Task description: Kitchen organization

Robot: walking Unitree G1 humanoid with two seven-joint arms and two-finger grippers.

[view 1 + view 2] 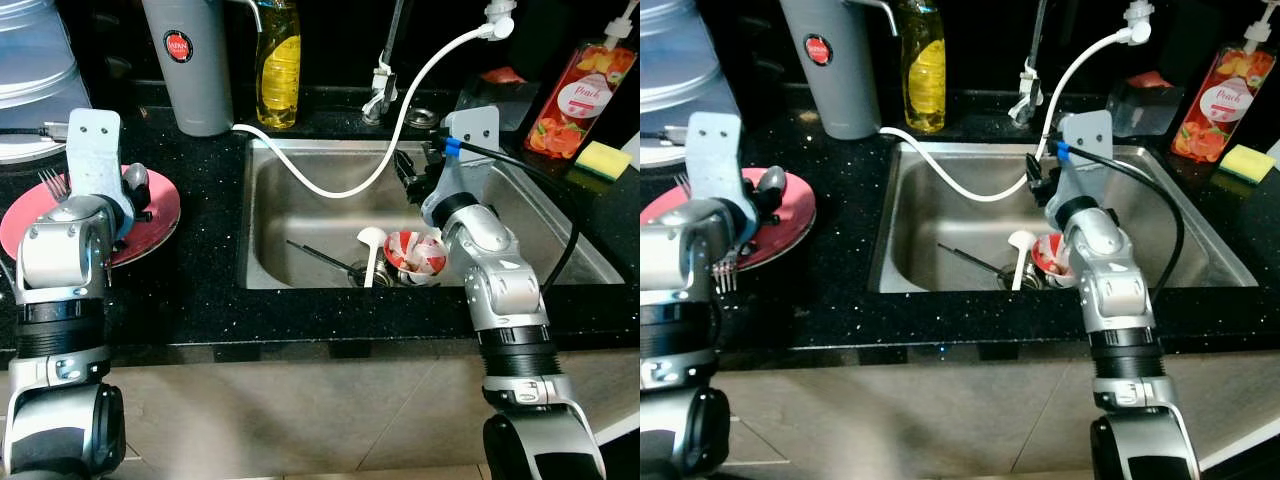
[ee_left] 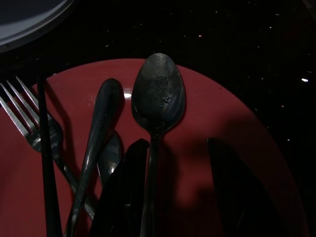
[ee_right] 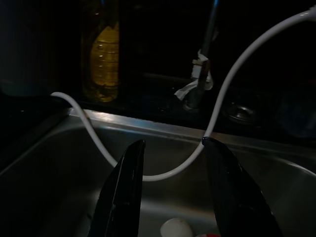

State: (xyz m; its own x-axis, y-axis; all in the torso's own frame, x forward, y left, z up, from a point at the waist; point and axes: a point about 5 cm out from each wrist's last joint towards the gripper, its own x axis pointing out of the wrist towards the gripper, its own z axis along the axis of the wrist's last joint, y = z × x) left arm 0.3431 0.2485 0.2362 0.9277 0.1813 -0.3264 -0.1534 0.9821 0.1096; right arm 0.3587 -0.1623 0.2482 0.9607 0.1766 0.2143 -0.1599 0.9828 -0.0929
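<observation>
A red plate (image 1: pixel 160 228) lies on the black counter left of the sink and holds a fork (image 2: pixel 19 106), a large spoon (image 2: pixel 158 94) and other dark cutlery. My left gripper (image 2: pixel 180 192) hovers low over the plate, open, and the spoon's handle runs along the inner side of one finger (image 2: pixel 123 192). My right gripper (image 3: pixel 173 192) hangs open over the steel sink (image 1: pixel 300 205), just beside a sagging white hose (image 3: pixel 163 174). In the basin below lie a white ladle (image 1: pixel 370 250), a red-and-white bowl (image 1: pixel 415 252) and thin dark utensils (image 1: pixel 320 258).
A grey jug (image 1: pixel 190 60) and a yellow oil bottle (image 1: pixel 278 60) stand behind the sink, beside the tap (image 1: pixel 380 90). To the right are a peach soap bottle (image 1: pixel 580 95) and a yellow sponge (image 1: pixel 603 158). A pale container (image 1: pixel 30 70) stands at far left.
</observation>
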